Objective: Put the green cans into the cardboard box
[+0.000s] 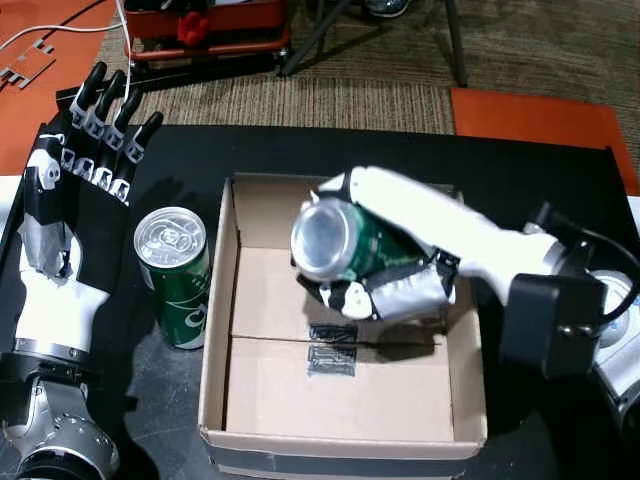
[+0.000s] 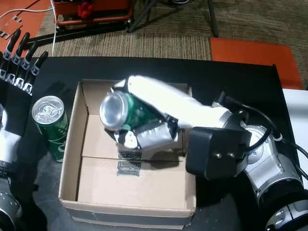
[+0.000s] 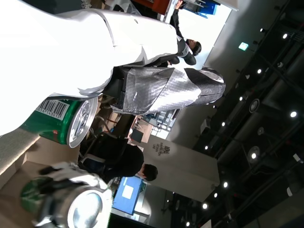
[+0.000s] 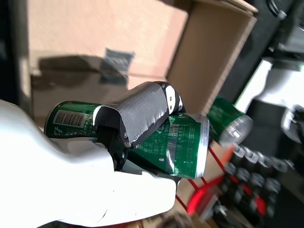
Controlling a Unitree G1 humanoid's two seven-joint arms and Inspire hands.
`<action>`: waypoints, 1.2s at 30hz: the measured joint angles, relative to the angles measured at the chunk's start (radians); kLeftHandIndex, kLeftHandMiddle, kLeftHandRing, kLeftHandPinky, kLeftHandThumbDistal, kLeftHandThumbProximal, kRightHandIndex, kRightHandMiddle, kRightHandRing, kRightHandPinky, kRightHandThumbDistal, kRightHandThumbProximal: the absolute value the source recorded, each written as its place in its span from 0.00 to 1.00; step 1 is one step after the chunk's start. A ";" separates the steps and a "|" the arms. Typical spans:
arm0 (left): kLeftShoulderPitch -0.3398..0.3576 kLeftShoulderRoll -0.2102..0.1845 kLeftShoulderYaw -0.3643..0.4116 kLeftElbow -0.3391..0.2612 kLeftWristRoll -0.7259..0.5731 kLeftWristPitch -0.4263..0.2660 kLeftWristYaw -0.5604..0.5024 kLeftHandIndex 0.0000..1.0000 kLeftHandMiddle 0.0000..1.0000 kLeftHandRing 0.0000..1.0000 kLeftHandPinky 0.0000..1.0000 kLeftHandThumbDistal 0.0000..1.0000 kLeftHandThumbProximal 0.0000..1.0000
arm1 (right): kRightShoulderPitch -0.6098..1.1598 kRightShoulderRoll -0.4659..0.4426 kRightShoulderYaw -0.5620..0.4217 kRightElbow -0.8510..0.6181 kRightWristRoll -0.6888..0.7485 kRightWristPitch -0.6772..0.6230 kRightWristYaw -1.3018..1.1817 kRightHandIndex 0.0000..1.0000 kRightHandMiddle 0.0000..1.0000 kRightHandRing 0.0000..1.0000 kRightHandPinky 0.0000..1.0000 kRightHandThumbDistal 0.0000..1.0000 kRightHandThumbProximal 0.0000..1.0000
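You are looking at what appears to be an indoor lab or exhibition hall, though the tilted left wrist view leaves this uncertain. Note the dark ceiling with spotlights, a seated person at a blue monitor, a black worktable, brown carpet and tripod legs.

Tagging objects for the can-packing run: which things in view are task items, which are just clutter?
Task items:
- green can held by the right hand over the cardboard box
- second green can standing on the table left of the box, beside the open left hand

Clutter:
- red crate on the floor
- white cable
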 measured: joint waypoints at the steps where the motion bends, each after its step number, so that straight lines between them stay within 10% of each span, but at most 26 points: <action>1: -0.001 0.000 0.000 0.000 0.000 0.000 0.000 0.92 0.98 1.00 0.97 0.43 1.00 | -0.006 0.000 0.005 0.010 -0.010 0.001 0.000 0.43 0.35 0.38 0.45 0.00 0.00; 17: -0.005 -0.009 0.000 0.000 -0.002 -0.003 0.001 0.93 0.97 1.00 0.97 0.45 1.00 | -0.044 0.001 0.048 0.074 -0.070 0.008 -0.054 0.44 0.38 0.40 0.47 0.00 0.00; 20: -0.005 -0.009 0.000 0.000 -0.001 -0.003 0.004 0.92 0.97 0.99 0.96 0.46 1.00 | -0.054 0.001 0.047 0.074 -0.070 0.007 -0.054 0.56 0.55 0.57 0.58 0.35 0.04; 24: -0.006 -0.011 0.000 0.000 -0.001 -0.003 0.006 0.93 0.97 1.00 0.97 0.48 1.00 | -0.057 0.001 0.047 0.074 -0.069 0.004 -0.053 0.78 0.83 0.86 0.88 0.79 0.43; 27: -0.006 -0.011 -0.001 0.000 0.000 -0.003 0.012 0.93 0.97 1.00 0.97 0.48 1.00 | -0.059 -0.004 0.065 0.068 -0.097 0.011 -0.070 0.89 0.94 0.98 1.00 0.94 0.55; 36: -0.007 -0.012 -0.001 0.000 -0.002 -0.003 0.012 0.94 0.97 1.00 0.96 0.46 1.00 | -0.063 -0.013 0.076 0.022 -0.115 0.051 -0.080 0.91 0.99 1.00 1.00 1.00 0.49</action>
